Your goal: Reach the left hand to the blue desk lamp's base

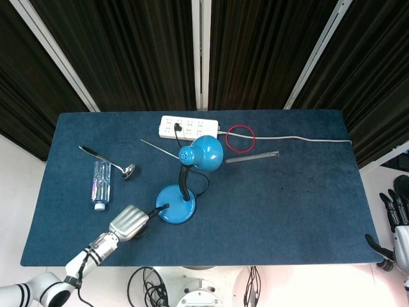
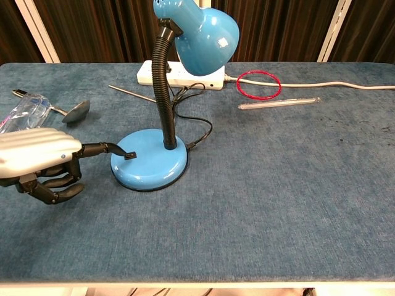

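The silver-backed left hand [image 2: 38, 161] lies low over the blue-carpeted table [image 2: 278, 185], one black finger stretched out with its tip at the switch on the round base of the blue desk lamp [image 2: 150, 165], the rest curled under, holding nothing; the lamp stands mid-table, front of the white power strip [image 1: 188, 126]; the right hand [image 1: 399, 233] hangs off the table's right edge, fingers apart.
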Motion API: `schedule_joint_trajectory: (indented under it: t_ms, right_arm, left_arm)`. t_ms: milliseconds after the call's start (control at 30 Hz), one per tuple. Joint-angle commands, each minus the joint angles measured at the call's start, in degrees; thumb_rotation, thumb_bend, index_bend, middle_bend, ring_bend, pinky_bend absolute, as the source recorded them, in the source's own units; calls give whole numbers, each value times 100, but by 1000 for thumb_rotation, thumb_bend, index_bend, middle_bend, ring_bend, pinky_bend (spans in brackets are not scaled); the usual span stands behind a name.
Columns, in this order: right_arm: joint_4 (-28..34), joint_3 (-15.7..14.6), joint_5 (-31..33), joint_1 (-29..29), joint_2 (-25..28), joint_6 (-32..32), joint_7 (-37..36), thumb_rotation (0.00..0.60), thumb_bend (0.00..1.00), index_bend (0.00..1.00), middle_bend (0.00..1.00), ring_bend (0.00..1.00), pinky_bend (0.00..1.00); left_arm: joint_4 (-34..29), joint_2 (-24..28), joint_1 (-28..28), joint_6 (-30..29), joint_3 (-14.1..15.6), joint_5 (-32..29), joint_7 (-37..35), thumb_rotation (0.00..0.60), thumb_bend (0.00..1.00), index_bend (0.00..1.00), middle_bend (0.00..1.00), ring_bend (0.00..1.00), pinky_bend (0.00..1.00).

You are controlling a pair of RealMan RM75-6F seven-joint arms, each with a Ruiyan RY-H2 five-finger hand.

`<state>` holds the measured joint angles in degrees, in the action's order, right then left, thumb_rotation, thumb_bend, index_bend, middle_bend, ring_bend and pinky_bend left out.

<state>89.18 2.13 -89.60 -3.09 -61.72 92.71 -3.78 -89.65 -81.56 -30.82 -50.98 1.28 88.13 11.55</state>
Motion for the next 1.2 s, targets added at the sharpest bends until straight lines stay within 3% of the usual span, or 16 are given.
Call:
schedule_joint_trajectory:
  t_ms: [33,800,1067,1200]
  right_arm:
    - [0,-6,-16,10,-10,-12,7,600,120,0,0,0,0]
    - [-79,-24,22,19,-65,-85,-17,600,121,0,0,0,0]
    - [-78,-38,16,29,-88,-116,16,600,123,0,0,0,0]
    - [-66,-35,17,22,-80,-99,22,600,123,0,0,0,0]
  left_arm:
    - [46,-39,-18,-9,9,-49,16,600,531,83,879,902,920]
    - [140,-161,-193,56,88,-366,153,600,536,88,880,902,920]
    - [50,-80,-204,52,128,-465,196,600,536,181,872,903,920]
    - [27,-63,-167,-127,121,-390,141,600,536,172,871,903,920]
